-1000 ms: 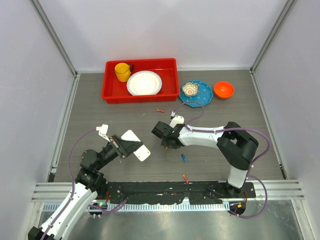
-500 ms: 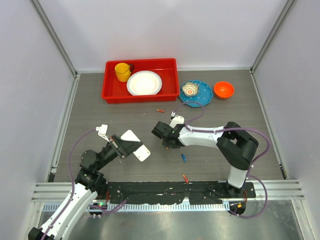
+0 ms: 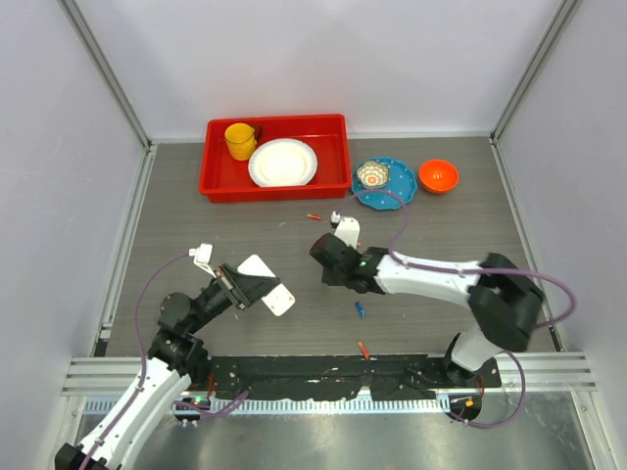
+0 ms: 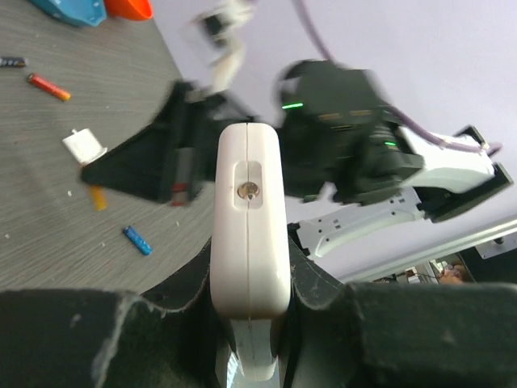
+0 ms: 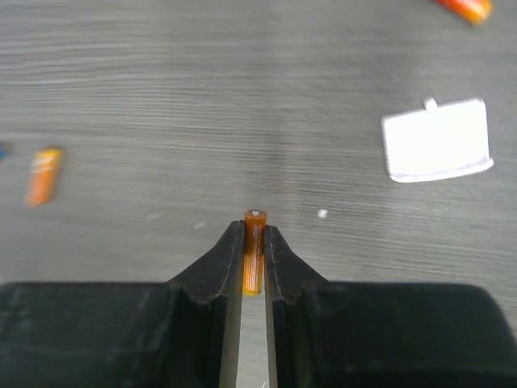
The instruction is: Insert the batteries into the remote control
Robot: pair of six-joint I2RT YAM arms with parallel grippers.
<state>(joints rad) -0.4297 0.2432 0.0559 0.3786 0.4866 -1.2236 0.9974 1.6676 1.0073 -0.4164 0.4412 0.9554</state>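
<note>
My left gripper (image 3: 250, 286) is shut on the remote control (image 3: 279, 299), a flat white handset held off the table. The left wrist view shows it end-on (image 4: 249, 218), pinched between the black pads. Just right of it, my right gripper (image 3: 329, 258) is shut on a slim orange battery (image 5: 254, 252), which stands upright between the fingertips (image 5: 232, 250) above the grey table. Loose batteries lie on the table: a blue one (image 3: 361, 309), a red one (image 3: 364, 349) near the front rail and another red one (image 3: 313, 216) farther back.
A small white cover piece (image 5: 436, 139) lies on the table near the right gripper. At the back stand a red tray (image 3: 338, 127) with a yellow cup (image 3: 238, 140) and white plate (image 3: 282, 163), a blue plate (image 3: 402, 191) and an orange bowl (image 3: 438, 175).
The right gripper has closed on the orange battery and shifted a little to the right, its elbow swinging out to the right. The left arm and remote have not moved.
</note>
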